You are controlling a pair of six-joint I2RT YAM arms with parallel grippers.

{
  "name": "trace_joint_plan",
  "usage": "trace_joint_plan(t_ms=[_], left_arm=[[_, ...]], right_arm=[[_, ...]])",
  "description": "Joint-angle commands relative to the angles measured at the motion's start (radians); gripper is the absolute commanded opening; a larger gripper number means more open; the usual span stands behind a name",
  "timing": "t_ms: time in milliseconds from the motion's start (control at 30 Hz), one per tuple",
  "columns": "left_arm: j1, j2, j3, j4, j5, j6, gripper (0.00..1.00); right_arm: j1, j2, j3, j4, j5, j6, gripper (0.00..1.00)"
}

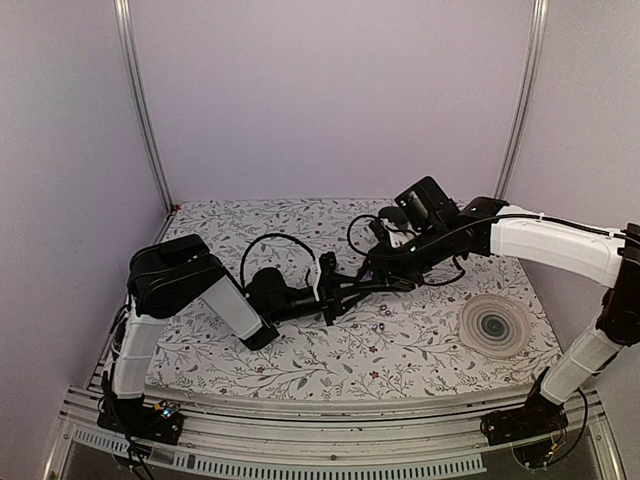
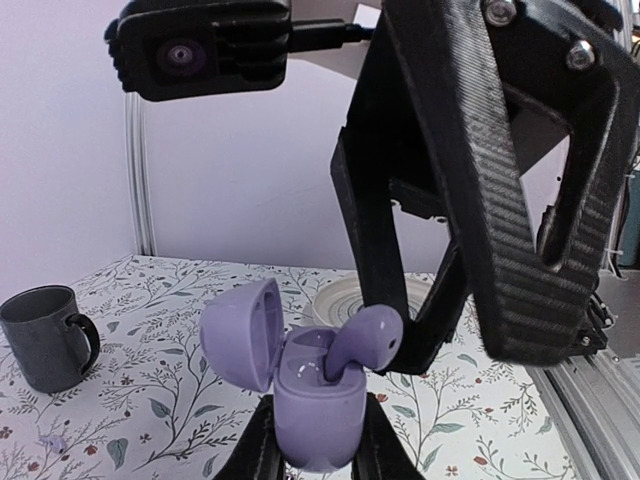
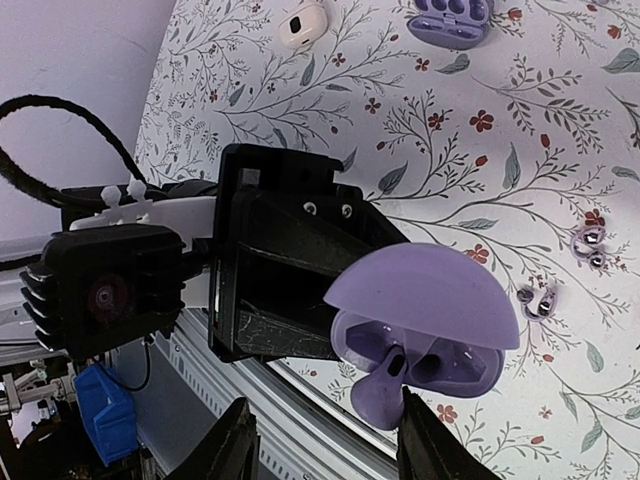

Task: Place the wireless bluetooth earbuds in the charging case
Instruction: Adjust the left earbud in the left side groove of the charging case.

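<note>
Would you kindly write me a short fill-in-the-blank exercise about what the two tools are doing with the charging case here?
1. The left tool grips the purple charging case, whose lid stands ___.
2. A purple ___ pokes out of the case at the tips of the right tool.
3. In the left wrist view, a dark ___ stands on the table left of the case.
Missing words: open; earbud; mug.

- charging case [image 2: 318, 420]: smooth, glossy lilac plastic
- earbud [image 2: 365, 335]: same smooth plastic, faint sheen
- mug [image 2: 45, 335]: dark grey, matt
- tabletop [image 2: 150, 400]: matt floral-printed covering
</note>
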Motion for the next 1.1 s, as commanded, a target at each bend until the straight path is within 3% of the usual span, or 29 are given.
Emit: trace_joint_plan(t_ms=[0,1067], left_arm=[[-0.015,-0.008,-0.005,0.292,-0.012,0.007,0.00],[-0.028,0.000,-0.009,0.292,-0.022,0.018,0.00]], right_arm=[[0.008,0.017,0.004,0.028,-0.017,0.009,0.48],[0.018,0.029,0.041,0.013,-0.031,0.009,0.48]])
